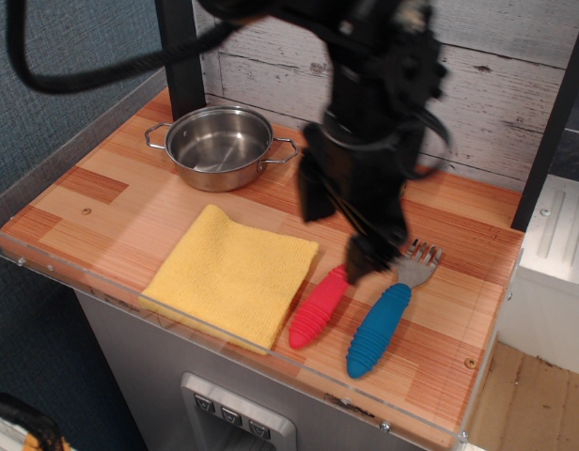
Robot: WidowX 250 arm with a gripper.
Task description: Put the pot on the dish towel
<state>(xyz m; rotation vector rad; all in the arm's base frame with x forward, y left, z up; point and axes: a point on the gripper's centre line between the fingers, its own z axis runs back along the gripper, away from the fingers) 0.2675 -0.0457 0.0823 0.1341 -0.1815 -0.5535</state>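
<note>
The pot (219, 146), shiny steel with two wire loop handles, stands upright and empty at the back left of the wooden table. The yellow dish towel (233, 274) lies flat and folded near the front edge, just in front of the pot and apart from it. My black gripper (338, 230) hangs above the table to the right of the pot and behind the towel's right corner. Its two fingers stand apart and hold nothing. It touches neither the pot nor the towel.
A red-handled spoon (320, 307) and a blue-handled fork (376, 331) lie right of the towel, the spoon's bowl hidden by my gripper. My arm hides the table behind it. A black post (181, 56) stands behind the pot. A clear raised rim (45, 258) borders the table.
</note>
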